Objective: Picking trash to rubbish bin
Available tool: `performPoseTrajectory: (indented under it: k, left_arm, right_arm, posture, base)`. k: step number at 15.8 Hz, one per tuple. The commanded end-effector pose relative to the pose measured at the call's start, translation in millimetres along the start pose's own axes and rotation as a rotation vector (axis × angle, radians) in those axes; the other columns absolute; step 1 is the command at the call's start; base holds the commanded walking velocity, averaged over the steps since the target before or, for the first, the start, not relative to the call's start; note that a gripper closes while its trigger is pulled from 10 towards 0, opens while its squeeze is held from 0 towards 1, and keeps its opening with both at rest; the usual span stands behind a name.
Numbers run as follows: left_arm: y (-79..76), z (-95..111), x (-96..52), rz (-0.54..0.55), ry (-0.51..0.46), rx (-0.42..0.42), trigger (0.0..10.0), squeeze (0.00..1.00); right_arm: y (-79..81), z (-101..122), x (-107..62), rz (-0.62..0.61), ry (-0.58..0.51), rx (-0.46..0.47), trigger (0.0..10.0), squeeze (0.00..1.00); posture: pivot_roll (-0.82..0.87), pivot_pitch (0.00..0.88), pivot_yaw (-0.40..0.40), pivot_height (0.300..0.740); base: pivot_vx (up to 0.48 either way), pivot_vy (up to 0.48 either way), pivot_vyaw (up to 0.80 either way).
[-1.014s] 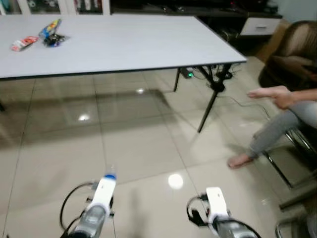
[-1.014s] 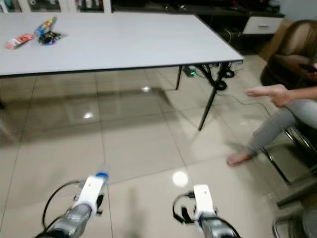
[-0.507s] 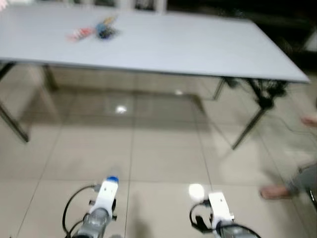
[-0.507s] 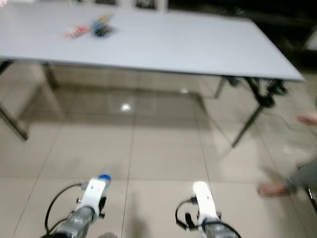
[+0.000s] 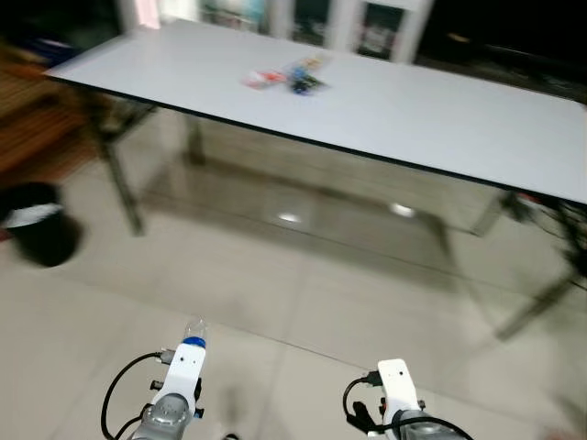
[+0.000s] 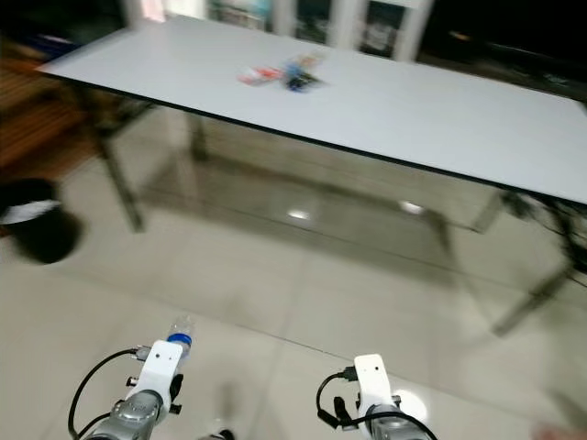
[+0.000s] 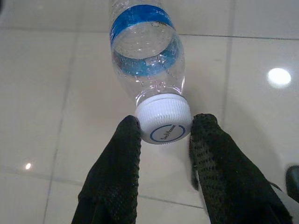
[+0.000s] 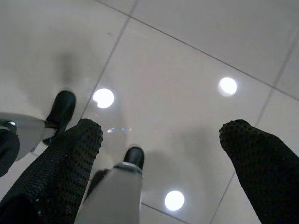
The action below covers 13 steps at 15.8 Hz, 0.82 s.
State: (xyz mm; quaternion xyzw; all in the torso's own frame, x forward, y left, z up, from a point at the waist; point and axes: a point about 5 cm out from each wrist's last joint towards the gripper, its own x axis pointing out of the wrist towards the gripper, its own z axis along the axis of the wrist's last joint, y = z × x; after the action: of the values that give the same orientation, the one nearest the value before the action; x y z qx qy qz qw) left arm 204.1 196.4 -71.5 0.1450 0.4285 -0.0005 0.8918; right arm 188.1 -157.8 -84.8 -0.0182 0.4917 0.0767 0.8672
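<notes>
Your left hand (image 7: 161, 135) is closed on a clear plastic bottle (image 7: 147, 60) with a blue label, its two black fingers (image 7: 122, 154) pinching the white cap (image 7: 163, 123) from either side, so the bottle sticks out ahead of the hand over the pale tiled floor (image 5: 275, 284). From the head views you can see the bottle's end just past the left wrist, low in front of you. Your right hand (image 8: 159, 154) is spread wide and holds nothing, with floor tiles and bright light reflections between its fingers. A black rubbish bin (image 5: 38, 234) with a light liner stands on the floor to your left, near the leg of the long white surface (image 5: 440, 119). On that surface, towards its far side, lies a small cluster of colourful litter (image 5: 289, 75), too blurred for you to tell apart. The bin and the bottle are well apart.
</notes>
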Motion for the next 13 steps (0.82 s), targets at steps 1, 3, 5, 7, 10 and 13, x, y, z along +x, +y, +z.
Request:
performPoseTrajectory:
  k: [1,3,5,7,10,13]
  left_arm:
    - [-7.3,-1.1,-0.4,-0.013,0.009,0.005,10.0,0.0]
    - [-7.9,-1.1,-0.3,-0.015,0.012,0.015,10.0,0.0]
    - [-7.9,-0.5,-0.3,-0.013,0.007,0.025,10.0,0.0]
    - [-8.5,0.1,-0.3,-0.016,0.004,0.022,10.0,0.0]
    - [-9.6,1.0,-0.1,-0.019,0.002,0.019,10.0,0.0]
    - [-11.3,3.0,-0.1,-0.018,-0.008,0.016,10.0,0.0]
  right_arm:
    - [-4.8,0.6,-0.7,-0.012,0.004,-0.008,10.0,0.0]
    - [-4.7,1.3,-0.6,-0.011,0.002,-0.007,10.0,0.0]
    - [-4.9,2.9,-0.5,-0.011,0.0,-0.005,10.0,0.0]
    - [-5.3,3.7,-0.5,-0.012,-0.001,-0.002,10.0,0.0]
    - [-6.5,4.9,-0.5,-0.015,-0.003,0.0,10.0,0.0]
    - [-6.9,4.7,-0.7,-0.016,-0.009,0.016,10.0,0.0]
  posture:
    - [-0.06,0.017,-0.107,0.74]
    - [-0.07,0.021,-0.107,0.74]
    - [-0.06,0.03,-0.11,0.74]
    - [-0.06,0.034,-0.111,0.74]
    - [-0.06,0.039,-0.113,0.74]
    - [-0.06,0.043,-0.115,0.74]
  base:
    - [0.0,0.334,0.8]
    - [0.0,0.349,0.8]
    - [0.0,0.0,0.8]
    - [0.0,0.0,0.8]
    - [0.0,0.0,0.8]
    - [0.0,0.0,0.8]
